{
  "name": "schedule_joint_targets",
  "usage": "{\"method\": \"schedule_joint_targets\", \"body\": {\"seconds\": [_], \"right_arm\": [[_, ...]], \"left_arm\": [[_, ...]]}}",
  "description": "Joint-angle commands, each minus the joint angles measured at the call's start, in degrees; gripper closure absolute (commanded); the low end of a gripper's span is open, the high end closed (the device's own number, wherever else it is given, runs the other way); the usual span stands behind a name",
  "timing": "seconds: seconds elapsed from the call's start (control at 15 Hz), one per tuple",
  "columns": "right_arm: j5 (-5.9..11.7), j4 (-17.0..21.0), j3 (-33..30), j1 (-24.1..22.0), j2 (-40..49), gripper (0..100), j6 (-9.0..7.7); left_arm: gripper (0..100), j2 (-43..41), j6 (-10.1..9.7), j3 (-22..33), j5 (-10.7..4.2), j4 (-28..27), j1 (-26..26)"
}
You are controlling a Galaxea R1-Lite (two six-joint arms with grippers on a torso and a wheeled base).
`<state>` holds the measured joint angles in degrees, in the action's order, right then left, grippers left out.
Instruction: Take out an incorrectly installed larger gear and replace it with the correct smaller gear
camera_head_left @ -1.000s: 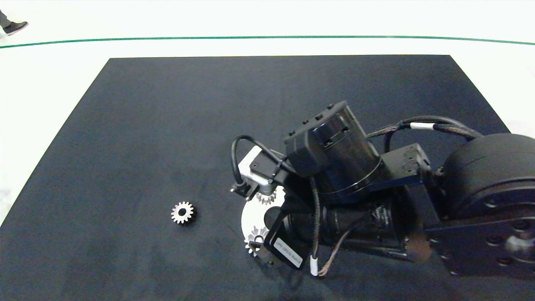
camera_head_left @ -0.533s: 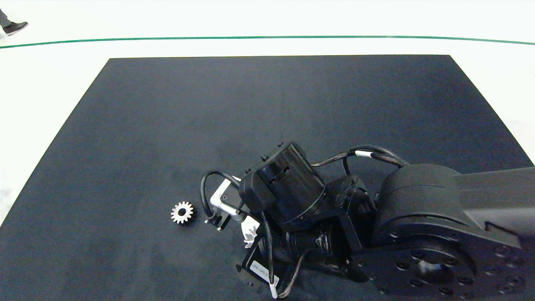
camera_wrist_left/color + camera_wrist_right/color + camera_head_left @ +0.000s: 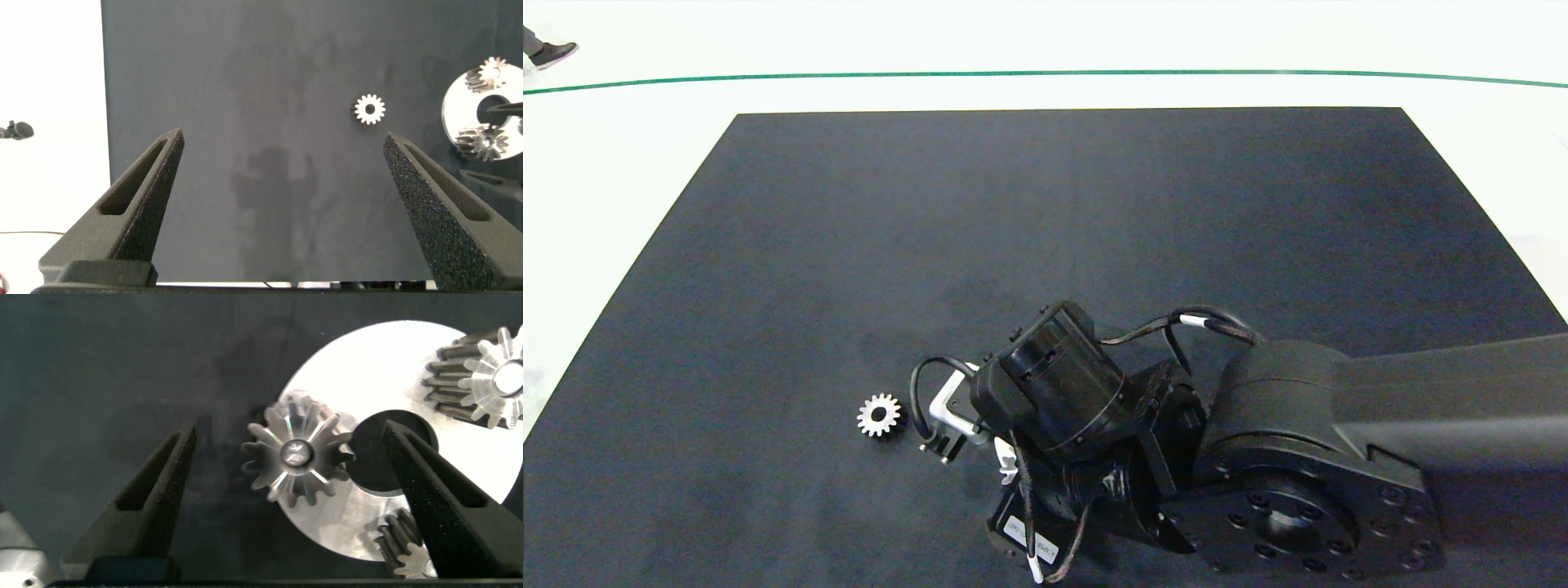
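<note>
In the right wrist view the larger gear, star-like with long pointed teeth, sits at the edge of a white round plate. My right gripper is open, with one finger on each side of this gear and neither touching it. In the head view the right arm hides the gripper and most of the plate. The smaller gear lies flat on the black mat, left of the arm, and also shows from the left wrist. My left gripper hangs open high above the mat.
Two more gears stand on the plate around its dark centre hole. The black mat lies on a white floor with a green line. A person's shoe shows at the far left.
The right arm has swung toward the near left and come down over the plate, which it now covers almost fully in the head view. The smaller gear has not moved.
</note>
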<state>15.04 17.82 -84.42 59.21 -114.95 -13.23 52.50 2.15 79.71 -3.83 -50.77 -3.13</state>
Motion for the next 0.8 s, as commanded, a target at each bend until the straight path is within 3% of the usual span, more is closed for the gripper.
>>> {"method": "schedule_joint_targets", "body": {"seconds": [0.07, 0.33, 0.53, 0.8], "right_arm": [[0.25, 0.11, -0.39, -0.41, -1.33, 15, -0.13], [0.78, 0.11, -0.39, -0.32, -1.33, 23, -0.48], [1.83, 0.11, -0.22, -0.24, -1.25, 29, -1.98], [1.74, 0.19, -0.13, -0.06, -1.07, 38, -1.89]], "left_arm": [[0, -0.3, 0.05, 0.18, -0.04, -0.29, -0.03], [0, -0.3, 0.05, 0.35, -0.04, -0.29, -0.03], [0, -0.3, 0.05, 0.35, -0.04, -0.29, -0.03], [0, -0.3, 0.05, 0.35, -0.04, -0.29, -0.12]]}}
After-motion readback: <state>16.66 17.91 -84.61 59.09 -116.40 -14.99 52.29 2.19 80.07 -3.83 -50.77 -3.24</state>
